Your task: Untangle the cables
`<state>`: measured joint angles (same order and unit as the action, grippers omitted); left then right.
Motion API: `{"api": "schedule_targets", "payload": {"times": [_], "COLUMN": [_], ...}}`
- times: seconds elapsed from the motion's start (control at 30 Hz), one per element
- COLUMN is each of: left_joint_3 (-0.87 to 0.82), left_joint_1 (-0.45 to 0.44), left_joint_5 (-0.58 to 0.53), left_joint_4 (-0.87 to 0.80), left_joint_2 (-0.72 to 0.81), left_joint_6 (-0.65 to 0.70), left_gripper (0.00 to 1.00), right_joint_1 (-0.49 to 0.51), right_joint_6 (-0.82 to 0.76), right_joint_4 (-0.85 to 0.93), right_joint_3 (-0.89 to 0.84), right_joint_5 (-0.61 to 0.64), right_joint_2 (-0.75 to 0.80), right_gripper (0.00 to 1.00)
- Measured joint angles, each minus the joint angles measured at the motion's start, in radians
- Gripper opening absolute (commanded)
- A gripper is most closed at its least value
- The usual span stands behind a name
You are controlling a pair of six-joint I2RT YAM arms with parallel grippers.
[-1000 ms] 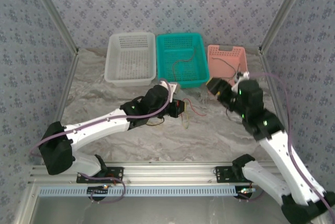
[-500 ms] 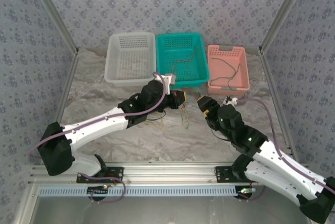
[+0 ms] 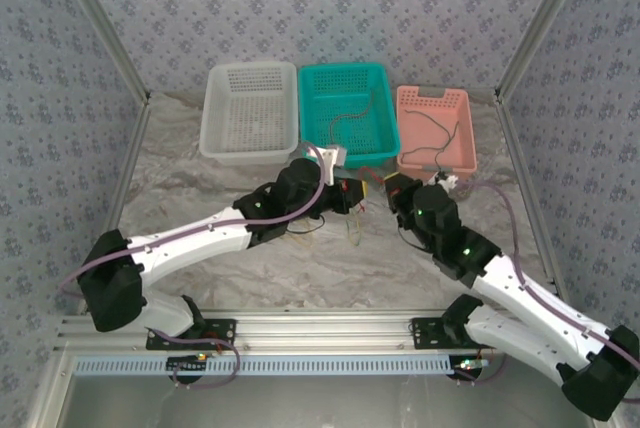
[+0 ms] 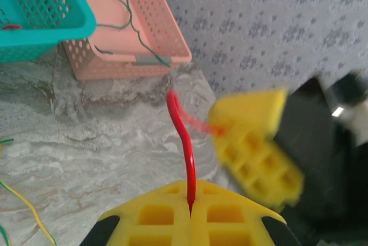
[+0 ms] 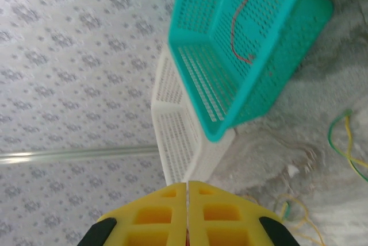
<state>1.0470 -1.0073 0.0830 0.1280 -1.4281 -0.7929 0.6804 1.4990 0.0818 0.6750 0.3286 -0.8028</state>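
Near the middle of the table (image 3: 200,208) the two arms meet, tip to tip. The left gripper (image 4: 190,193) has its yellow fingers pressed together on the red cable (image 4: 185,142). The cable pokes up from between them, bends, and runs across to the right gripper (image 5: 187,189). That one has its fingers pressed together too. The red cable goes right up to one of them, but that bit is blurry, so I cannot tell if it really has hold.

The loose cables (image 3: 355,228), yellow and green, lie on the table just beside the grippers, toward the near edge. More thin cables lie in the teal basket (image 3: 345,70) and the pink basket (image 3: 455,100) at the far edge.

The job now looks like pulling the red cable free of the others. To do it well, I think the left side should hold tight and not move. The right side should pull slowly toward the right edge and a little up, so the red cable lifts farther above the yellow and green ones. If those start to come along, it is best to stop and ease back. If the right side has missed, it should open and grab again. A hard tug could make the cable slip out.
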Motion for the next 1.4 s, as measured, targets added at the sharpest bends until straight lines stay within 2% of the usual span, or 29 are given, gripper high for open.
{"api": "schedule_targets", "payload": {"times": [0.17,0.33,0.53,0.73,0.83,0.9,1.1,1.23,1.4], "left_joint_3": [0.059,0.150,0.192,0.220,0.243,0.248,0.338,0.517,0.761], "left_joint_1": [-0.024,-0.041,-0.049,-0.047,-0.022,0.014,0.208,0.324,0.414], "left_joint_5": [0.030,0.045,0.047,0.047,0.062,0.084,0.143,0.185,0.220], "left_joint_4": [-0.042,-0.060,-0.087,-0.125,-0.153,-0.174,-0.261,-0.303,-0.346], "left_joint_2": [-0.058,-0.128,-0.178,-0.185,-0.185,-0.185,-0.225,-0.328,-0.513], "left_joint_6": [0.059,0.123,0.174,0.192,0.171,0.137,0.054,0.030,0.004], "left_gripper": [0.00,0.00,0.00,0.00,0.00,0.00,0.00,0.00,0.00], "right_joint_1": [-0.195,-0.324,-0.382,-0.420,-0.432,-0.451,-0.511,-0.517,-0.505], "right_joint_6": [-0.107,-0.238,-0.355,-0.424,-0.478,-0.520,-0.637,-0.687,-0.722], "right_joint_4": [0.049,0.117,0.214,0.281,0.350,0.375,0.482,0.536,0.545], "right_joint_3": [0.179,0.309,0.420,0.483,0.571,0.624,0.709,0.715,0.666], "right_joint_5": [-0.138,-0.333,-0.494,-0.582,-0.596,-0.585,-0.517,-0.489,-0.489], "right_joint_2": [-0.058,-0.180,-0.295,-0.347,-0.386,-0.392,-0.301,-0.234,-0.203], "right_gripper": [0.00,0.00,0.00,0.01,0.52,0.64,0.69,0.69,0.69]}}
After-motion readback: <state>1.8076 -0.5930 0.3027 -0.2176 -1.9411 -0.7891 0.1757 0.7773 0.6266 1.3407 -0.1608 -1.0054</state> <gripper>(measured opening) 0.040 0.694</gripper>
